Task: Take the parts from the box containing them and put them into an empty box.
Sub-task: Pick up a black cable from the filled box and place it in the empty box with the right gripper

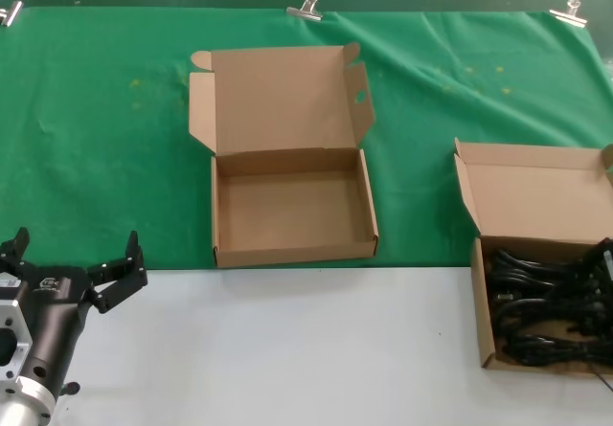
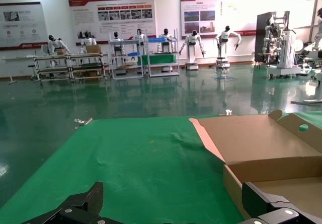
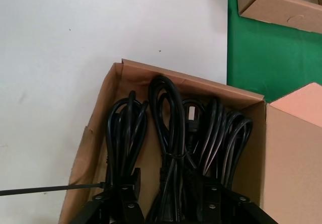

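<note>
Left end effector (image 1: 75, 258) spread apart; two boxes, one empty (image 1: 292, 211), one holding cables (image 1: 541, 254).

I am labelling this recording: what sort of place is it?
Probably a robot test hall or showroom: humanoid robots stand along the far wall beside metal shelving racks, large printed wall posters hang above, and the glossy green floor is wide.

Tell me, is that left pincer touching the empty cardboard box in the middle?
Apart. The head view shows the left pincer open over the white tabletop, with a clear strip of green cloth between it and the empty box.
</note>
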{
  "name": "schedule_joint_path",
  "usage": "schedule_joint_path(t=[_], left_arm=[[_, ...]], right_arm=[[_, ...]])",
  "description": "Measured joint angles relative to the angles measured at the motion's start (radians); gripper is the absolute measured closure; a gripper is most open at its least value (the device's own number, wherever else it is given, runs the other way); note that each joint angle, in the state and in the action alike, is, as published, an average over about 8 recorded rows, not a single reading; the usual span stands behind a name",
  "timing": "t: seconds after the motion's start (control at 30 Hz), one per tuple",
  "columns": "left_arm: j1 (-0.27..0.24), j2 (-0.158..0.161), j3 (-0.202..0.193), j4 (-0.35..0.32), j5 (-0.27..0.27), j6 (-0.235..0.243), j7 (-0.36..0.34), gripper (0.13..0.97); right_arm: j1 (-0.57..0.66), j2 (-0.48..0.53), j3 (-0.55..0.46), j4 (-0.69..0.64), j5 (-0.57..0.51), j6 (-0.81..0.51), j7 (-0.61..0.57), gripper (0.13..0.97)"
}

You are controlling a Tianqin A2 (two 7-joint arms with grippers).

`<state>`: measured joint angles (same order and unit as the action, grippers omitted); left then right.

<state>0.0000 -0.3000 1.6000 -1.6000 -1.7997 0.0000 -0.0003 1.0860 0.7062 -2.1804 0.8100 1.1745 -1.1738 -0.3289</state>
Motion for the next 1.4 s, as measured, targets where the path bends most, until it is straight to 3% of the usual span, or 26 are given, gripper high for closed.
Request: schedule_joint_path(t=[0.37,0.5,0.77,1.4], left_arm=[[0.000,0.000,0.000,0.000,0.000,0.000,0.000,0.132],[0.000,0.000,0.000,0.000,0.000,0.000,0.000,0.132],[0.000,0.000,0.000,0.000,0.000,0.000,0.000,0.132],[0.000,0.000,0.000,0.000,0.000,0.000,0.000,0.132]], right_arm=[[0.016,-0.026,-0.014,-0.032,-0.016,0.010,-0.011,0.783],[0.013,-0.029,-0.015,-0.032,-0.017,0.011,-0.008,0.783],[0.012,-0.030,-0.013,-0.034,-0.016,0.014,0.002,0.890],[0.004,0.045,0.028,0.124,0.015,-0.047,0.102,0.934]])
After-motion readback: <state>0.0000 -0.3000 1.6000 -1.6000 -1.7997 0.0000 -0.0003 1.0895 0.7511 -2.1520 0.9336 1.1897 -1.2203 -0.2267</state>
